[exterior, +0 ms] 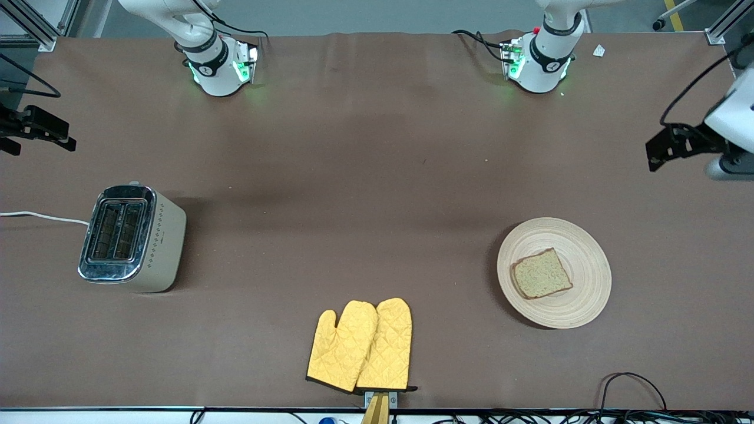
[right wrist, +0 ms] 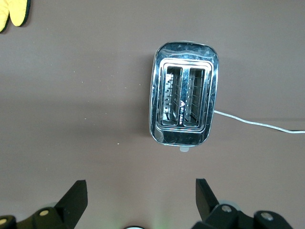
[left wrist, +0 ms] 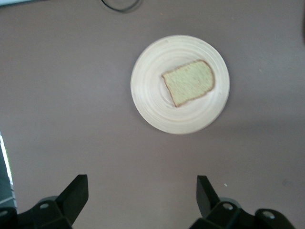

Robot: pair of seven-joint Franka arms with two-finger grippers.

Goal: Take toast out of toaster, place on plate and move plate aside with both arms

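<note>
The toast (exterior: 541, 274), a brown speckled slice with a darker crust, lies on the round pale plate (exterior: 583, 250) toward the left arm's end of the table. Both also show in the left wrist view, the toast (left wrist: 189, 82) on the plate (left wrist: 152, 95). My left gripper (exterior: 662, 150) hangs open and empty in the air at that end of the table, over bare cloth beside the plate (left wrist: 141, 183). My right gripper (exterior: 62, 134) hangs open and empty at the right arm's end, over bare cloth beside the toaster (right wrist: 141, 187).
A steel two-slot toaster (exterior: 131, 238) with empty slots stands toward the right arm's end (right wrist: 184, 106), its white cord (exterior: 41, 217) trailing off the table. Two yellow quilted mitts (exterior: 362, 345) lie at the table edge nearest the front camera. Black cables (exterior: 633, 386) lie near that edge.
</note>
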